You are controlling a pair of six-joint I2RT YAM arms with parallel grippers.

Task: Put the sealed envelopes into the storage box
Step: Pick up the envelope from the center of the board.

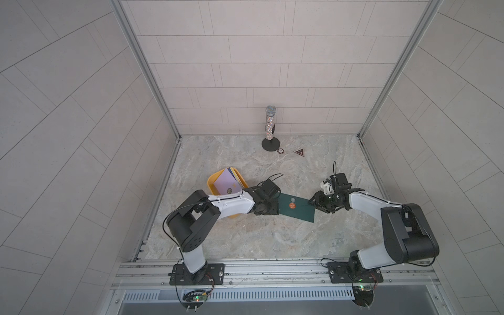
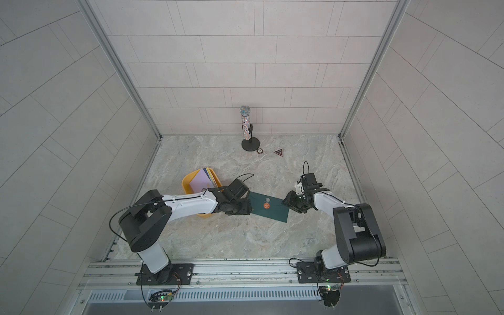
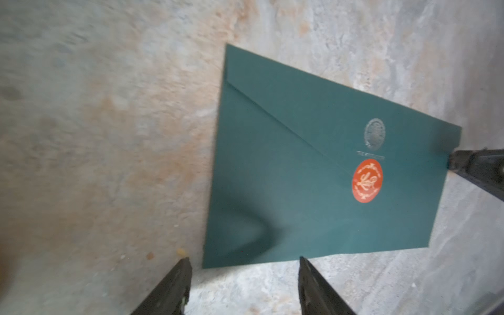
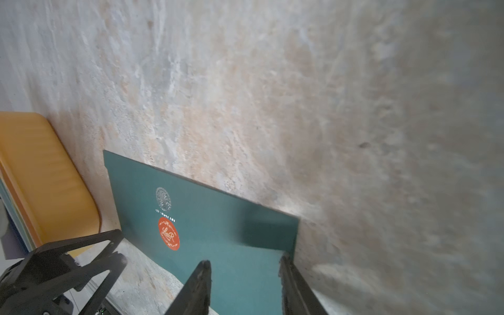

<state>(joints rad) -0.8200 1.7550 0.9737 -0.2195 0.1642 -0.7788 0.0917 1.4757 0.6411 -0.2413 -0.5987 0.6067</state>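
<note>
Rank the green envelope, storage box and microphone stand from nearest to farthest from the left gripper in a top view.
1. The green envelope: right at the left gripper tips.
2. The storage box: to its left, under the arm.
3. The microphone stand: far, by the back wall.

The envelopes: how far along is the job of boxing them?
Done: a stack topped by the lilac envelope sits in the storage box. In hand: the open left gripper and open right gripper flank the green envelope, flat on the table. Remaining: boxing it.
</note>
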